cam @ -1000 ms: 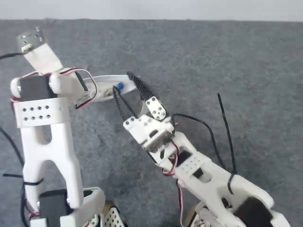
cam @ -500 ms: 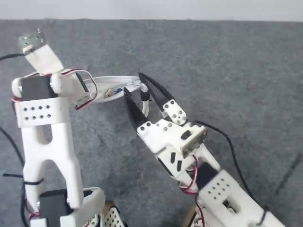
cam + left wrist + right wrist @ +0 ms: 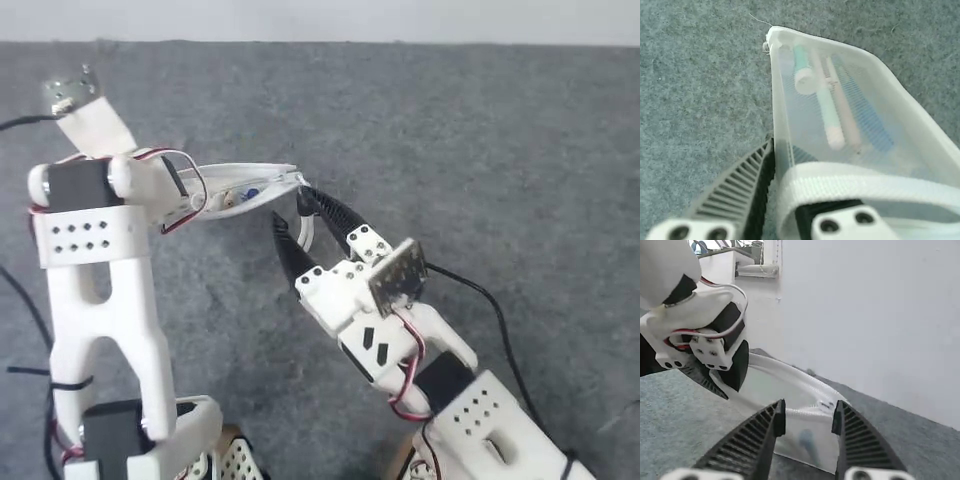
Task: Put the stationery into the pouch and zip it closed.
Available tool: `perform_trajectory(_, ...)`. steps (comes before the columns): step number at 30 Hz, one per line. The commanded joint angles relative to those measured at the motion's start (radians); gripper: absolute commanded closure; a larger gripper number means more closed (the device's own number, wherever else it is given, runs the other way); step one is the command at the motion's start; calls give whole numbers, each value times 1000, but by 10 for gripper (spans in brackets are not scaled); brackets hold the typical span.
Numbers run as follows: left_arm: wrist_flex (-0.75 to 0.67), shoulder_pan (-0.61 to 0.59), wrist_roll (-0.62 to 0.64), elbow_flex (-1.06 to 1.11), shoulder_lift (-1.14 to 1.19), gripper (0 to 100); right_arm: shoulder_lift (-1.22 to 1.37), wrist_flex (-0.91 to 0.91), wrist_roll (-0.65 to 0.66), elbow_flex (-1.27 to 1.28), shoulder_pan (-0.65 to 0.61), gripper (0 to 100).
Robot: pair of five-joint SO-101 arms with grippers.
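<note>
We see the left end effector (image 3: 785, 200) clamped on the rim of the translucent pouch (image 3: 840, 100), holding it over the grey counter (image 3: 500, 130); pens (image 3: 827, 100) lie inside the pouch, side by side; the right end effector (image 3: 808, 412) stands moderately parted at the pouch's far end, which shows between its tips; whether they touch it, we cannot tell.

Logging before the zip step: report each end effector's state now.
Left end effector: closed on the pouch.
Right end effector: open, fingers either side of the pouch's end.
</note>
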Motion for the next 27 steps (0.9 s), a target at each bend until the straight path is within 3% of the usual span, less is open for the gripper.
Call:
perform_trajectory(1,-29,-6,-11,-5,-2,989,85,-4,-11,-28,42,850)
perform_trajectory(11,-29,-8,-11,-4,-2,989,414,-257,-5,-48,131,850)
perform_trajectory(17,-29,-8,-11,-4,-2,989,561,-283,-9,-118,133,850)
perform_trajectory(27,-29,-8,-11,4,-2,989,561,-409,-3,-87,153,853)
